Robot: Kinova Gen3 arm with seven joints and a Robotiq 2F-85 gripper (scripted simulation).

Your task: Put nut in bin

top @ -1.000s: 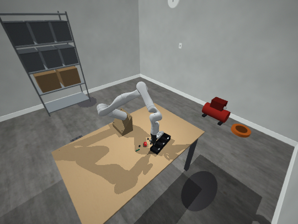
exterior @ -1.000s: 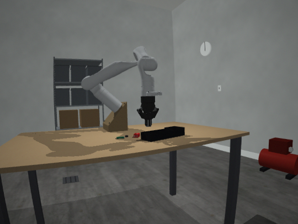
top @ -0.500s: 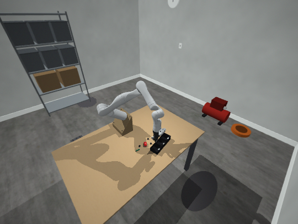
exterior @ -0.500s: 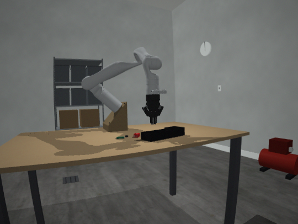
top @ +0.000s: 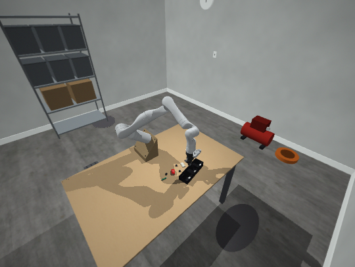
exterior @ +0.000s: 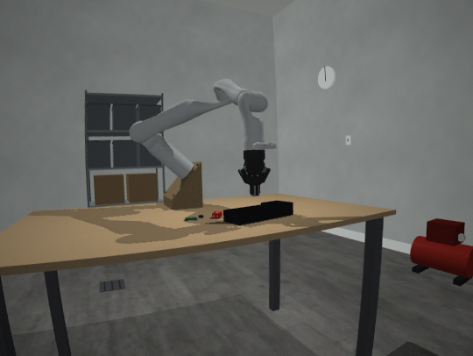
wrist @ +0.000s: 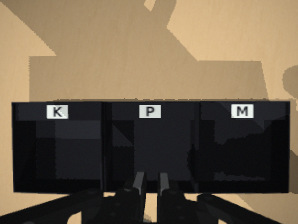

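A black row of three bins (wrist: pixel 150 147) stands on the table, marked K (wrist: pixel 57 111), P (wrist: pixel 149 111) and M (wrist: pixel 242 111). All three look empty and dark inside. It also shows in the top and exterior views (top: pixel 191 171) (exterior: pixel 258 211). My gripper (wrist: pixel 151 185) (exterior: pixel 255 192) (top: pixel 189 161) hangs above the near wall of the P bin, well above the table. Its fingers are nearly together, and I see nothing between them. Two small dark pieces that look like nuts (top: pixel 176 165) (top: pixel 180 171) lie on the table left of the bins.
A red part (top: pixel 172 171), a green part (top: pixel 163 178) and a small white part (top: pixel 181 163) lie near the nuts. The arm's wooden base block (top: pixel 146 148) stands behind them. Open table top is just beyond the bins.
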